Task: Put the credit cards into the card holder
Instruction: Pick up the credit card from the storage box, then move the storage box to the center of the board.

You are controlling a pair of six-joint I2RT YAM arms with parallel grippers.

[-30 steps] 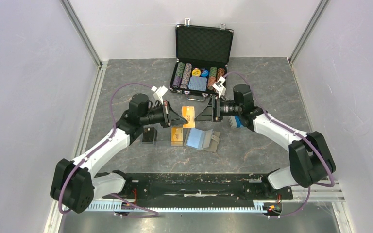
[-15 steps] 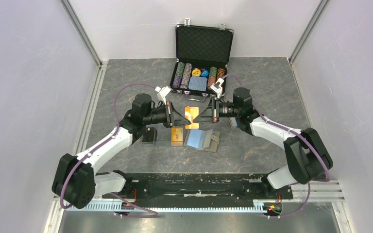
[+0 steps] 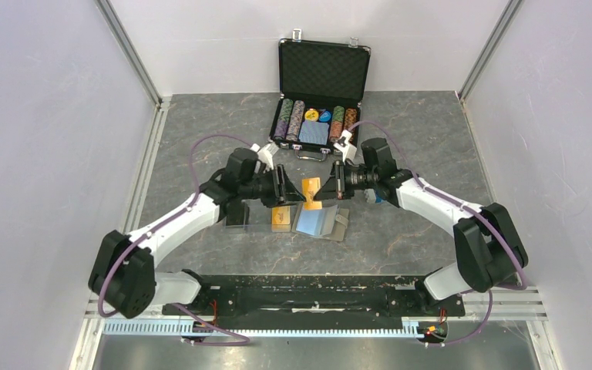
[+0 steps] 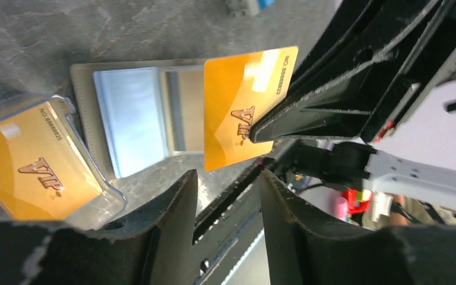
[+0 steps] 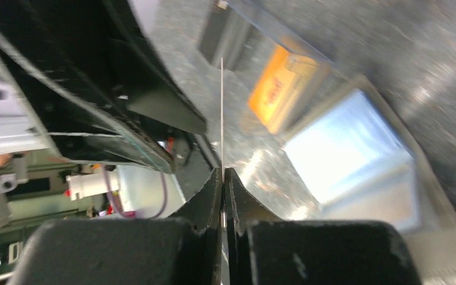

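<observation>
Just beyond the open wallet [image 3: 317, 222], right tool [image 3: 320, 192] clamps an orange card [image 4: 246, 107] aloft, wallet below and nearer; left tool [image 4: 228, 184] gapes opposite.

I read bright, even overhead light with soft shadows. Glare marks the card [image 4: 231, 101]. The right wrist view is blurred.

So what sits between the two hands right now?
One orange card, pinched by the right hand just ahead of the open left hand; nothing else. The left wrist view shows it best.
</observation>
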